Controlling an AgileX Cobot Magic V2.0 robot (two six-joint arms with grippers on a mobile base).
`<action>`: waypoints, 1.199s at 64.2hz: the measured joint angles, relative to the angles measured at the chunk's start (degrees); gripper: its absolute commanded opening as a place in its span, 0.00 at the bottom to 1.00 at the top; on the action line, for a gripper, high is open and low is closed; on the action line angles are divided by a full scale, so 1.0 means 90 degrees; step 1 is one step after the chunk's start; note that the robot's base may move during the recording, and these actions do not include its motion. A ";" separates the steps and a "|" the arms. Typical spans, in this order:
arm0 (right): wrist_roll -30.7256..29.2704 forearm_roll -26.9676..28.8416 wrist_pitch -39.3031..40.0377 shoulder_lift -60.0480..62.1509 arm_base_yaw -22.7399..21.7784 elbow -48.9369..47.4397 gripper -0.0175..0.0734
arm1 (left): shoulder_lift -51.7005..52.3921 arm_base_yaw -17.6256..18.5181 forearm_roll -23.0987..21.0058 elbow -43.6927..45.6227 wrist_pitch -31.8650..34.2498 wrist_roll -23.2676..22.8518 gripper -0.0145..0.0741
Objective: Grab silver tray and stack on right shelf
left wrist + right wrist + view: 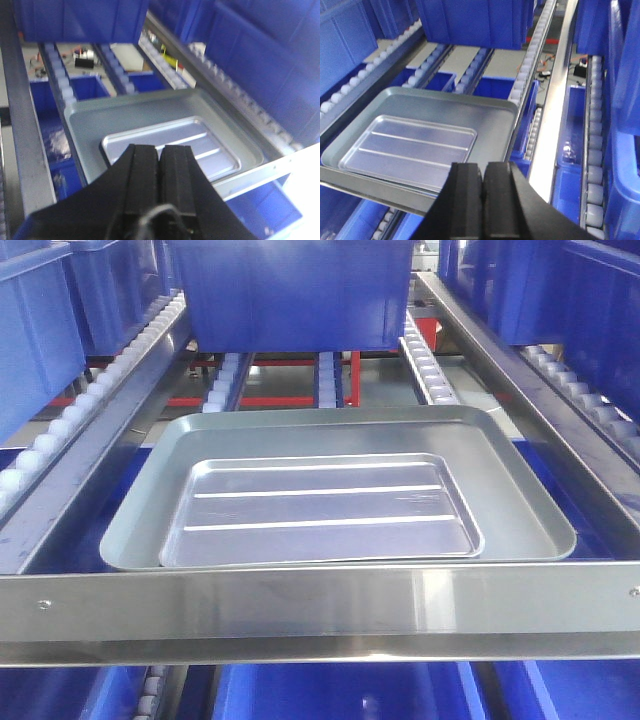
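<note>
The silver tray lies flat inside the grey tray, nearer that tray's front rim, just behind the shelf's front bar. A blue bin sits behind the grey tray. The left end effector and right end effector hang before the bar, fingers pressed together, holding nothing, though the left view is blurred.
</note>
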State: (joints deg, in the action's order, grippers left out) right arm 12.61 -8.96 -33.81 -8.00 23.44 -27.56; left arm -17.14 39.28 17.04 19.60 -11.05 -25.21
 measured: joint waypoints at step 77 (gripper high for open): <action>-0.0011 0.0000 -0.0118 0.0168 0.0000 0.0000 0.25 | 0.0865 -0.1623 -0.2042 -0.0533 -0.0278 0.2943 0.05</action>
State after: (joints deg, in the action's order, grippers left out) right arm 12.51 -8.96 -34.87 -6.49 23.44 -27.56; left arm -9.36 24.67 -1.34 14.80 -13.56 1.27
